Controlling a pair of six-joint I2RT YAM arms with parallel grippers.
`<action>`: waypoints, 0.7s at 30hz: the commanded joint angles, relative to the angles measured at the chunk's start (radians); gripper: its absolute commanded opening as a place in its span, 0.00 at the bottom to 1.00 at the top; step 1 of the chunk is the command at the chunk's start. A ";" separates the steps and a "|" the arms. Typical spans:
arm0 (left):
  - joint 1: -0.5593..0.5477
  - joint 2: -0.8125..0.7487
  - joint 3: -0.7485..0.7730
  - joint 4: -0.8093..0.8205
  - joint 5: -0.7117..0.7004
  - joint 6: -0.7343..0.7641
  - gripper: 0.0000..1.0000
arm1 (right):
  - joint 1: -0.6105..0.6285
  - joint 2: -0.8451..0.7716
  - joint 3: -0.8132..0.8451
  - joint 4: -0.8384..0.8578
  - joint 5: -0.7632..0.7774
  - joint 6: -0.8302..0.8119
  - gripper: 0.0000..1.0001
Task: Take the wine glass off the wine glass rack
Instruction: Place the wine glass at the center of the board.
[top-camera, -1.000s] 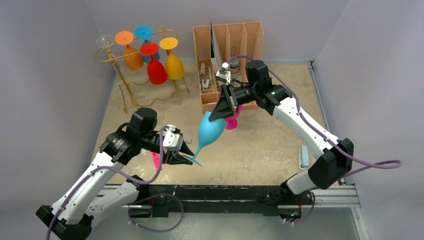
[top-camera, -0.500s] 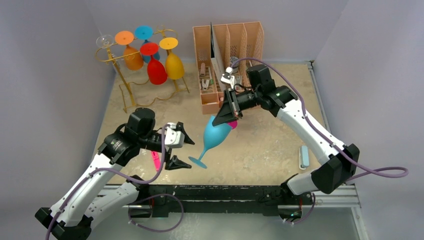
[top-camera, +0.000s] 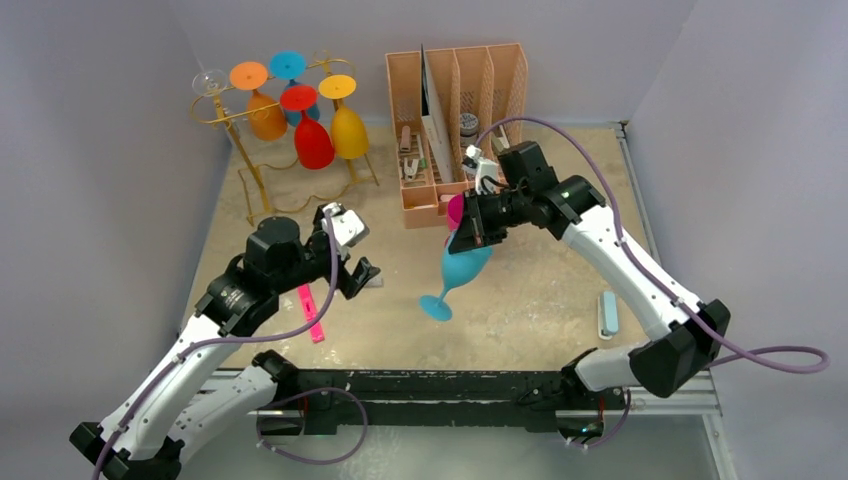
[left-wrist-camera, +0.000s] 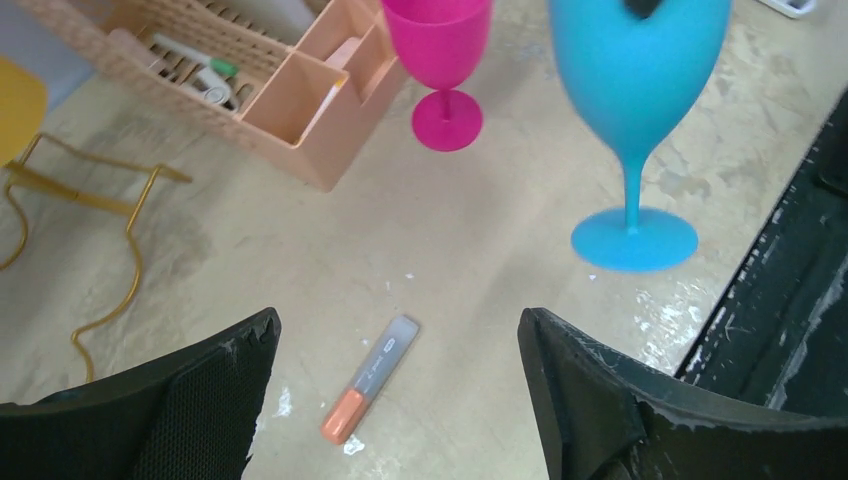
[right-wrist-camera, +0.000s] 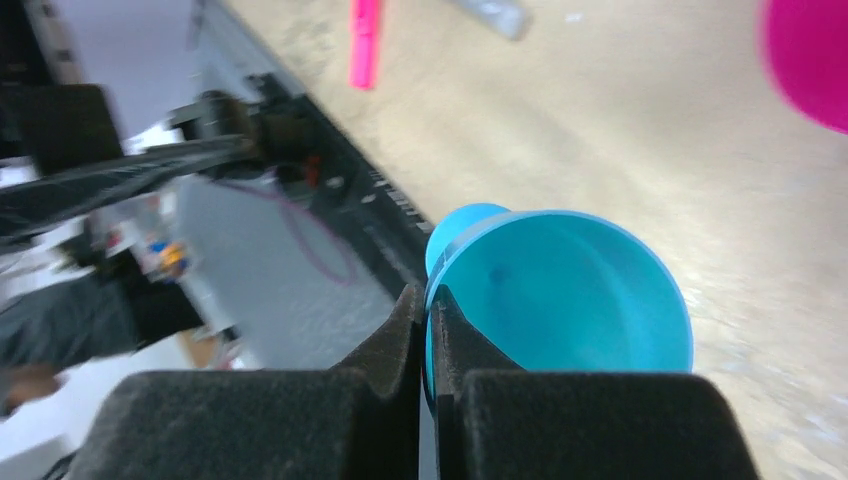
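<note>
While my right gripper (right-wrist-camera: 428, 310) is clamping shut on the rim of the blue wine glass (top-camera: 466, 265), that glass is hanging upright, clear of the rack (top-camera: 248, 172), just in front of the peach organiser (top-camera: 405, 75). I cannot tell whether its foot is touching the table (top-camera: 540, 300). My left gripper (left-wrist-camera: 398, 320) is hovering wide open and empty, front-left of the organiser, above a marker (left-wrist-camera: 368, 382). A pink glass (left-wrist-camera: 440, 50) is standing just before the organiser.
</note>
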 joint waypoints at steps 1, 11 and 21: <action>0.002 -0.041 -0.043 0.106 -0.156 -0.120 0.87 | 0.028 -0.097 -0.047 -0.032 0.359 -0.112 0.00; 0.002 -0.134 -0.187 0.255 -0.516 -0.227 1.00 | 0.029 -0.256 -0.245 0.097 0.654 -0.185 0.00; 0.002 -0.102 -0.228 0.190 -0.829 -0.436 1.00 | 0.026 -0.301 -0.365 0.244 0.894 -0.063 0.00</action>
